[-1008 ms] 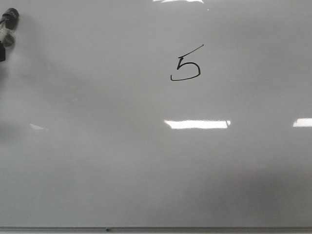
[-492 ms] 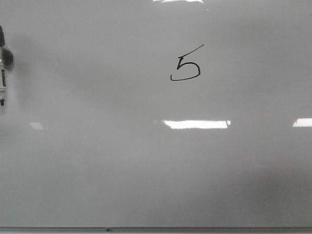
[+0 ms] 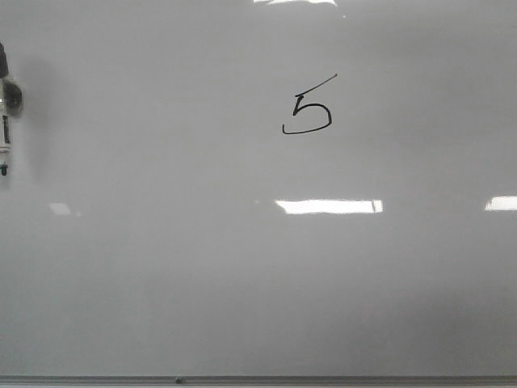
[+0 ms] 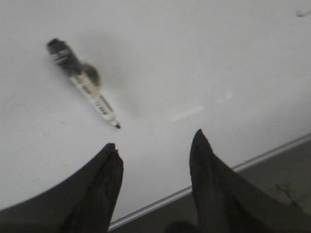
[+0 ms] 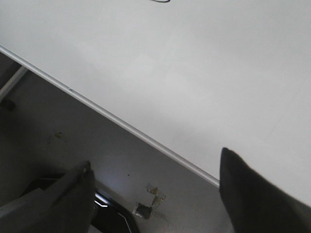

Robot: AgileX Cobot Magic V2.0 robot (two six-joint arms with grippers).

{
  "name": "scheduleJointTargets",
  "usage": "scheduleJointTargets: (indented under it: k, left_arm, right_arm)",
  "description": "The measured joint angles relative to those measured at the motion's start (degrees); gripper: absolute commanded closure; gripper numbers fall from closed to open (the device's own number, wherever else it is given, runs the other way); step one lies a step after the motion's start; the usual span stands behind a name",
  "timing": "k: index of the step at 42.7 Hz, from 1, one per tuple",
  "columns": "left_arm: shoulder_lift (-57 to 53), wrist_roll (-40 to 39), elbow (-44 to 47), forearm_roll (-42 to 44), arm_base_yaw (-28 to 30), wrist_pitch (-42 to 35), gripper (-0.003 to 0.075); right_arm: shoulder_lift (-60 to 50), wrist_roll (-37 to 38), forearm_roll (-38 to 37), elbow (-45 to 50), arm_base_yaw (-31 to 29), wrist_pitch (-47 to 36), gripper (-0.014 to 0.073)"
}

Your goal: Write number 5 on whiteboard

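At the far left edge of the whiteboard (image 3: 161,267), a marker (image 3: 6,113) lying flat on the surface, tip toward the near side, cap off as far as can be told. Probably put down there on purpose, out of the way of the writing and well apart from it. Seen from the left wrist, the same marker (image 4: 82,82) lying loose on the whiteboard (image 4: 204,58), untouched, with the left claw (image 4: 155,145) hanging above and nearer, spread wide, released, nothing between its two dark fingers (image 4: 109,167).

Further right and toward the far side, the number 5 (image 3: 308,109) drawn in thin black line: rounded belly, long slanted top stroke, small against the big glossy surface. Complete to look at, so the task judged as good as done.

Near the middle and right, only bright bars of reflected light. Along the near edge, a thin grey frame.

On the right, the right claw (image 5: 153,174) spread wide and holding nothing, hovering over the near edge of the whiteboard (image 5: 194,73), likely parked clear since the writing needs only one arm.

No containers in sight.
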Motion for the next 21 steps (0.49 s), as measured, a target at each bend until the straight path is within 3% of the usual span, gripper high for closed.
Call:
scheduleJointTargets:
  k: [7,13,16,21]
  left_arm:
    - [-3.6,2.8,-0.1,-4.5,-9.5,0.9,0.0409]
    - [-3.6,3.1,-0.1,-4.6,-10.5,0.6,0.0409]
    - [-3.6,3.1,-0.1,-4.6,-10.5,0.4,0.0409]
    - [-3.6,3.1,-0.1,-4.6,-10.5,0.3,0.0443]
  right_arm:
    - [-7.4,0.0,0.0,3.7,0.0,-1.4,0.0037]
    - [-8.0,0.1,0.0,3.8,0.0,-3.5,0.0050]
    - [-8.0,0.1,0.0,3.8,0.0,-3.9,0.0139]
    - [-8.0,0.1,0.0,3.8,0.0,-3.9,0.0365]
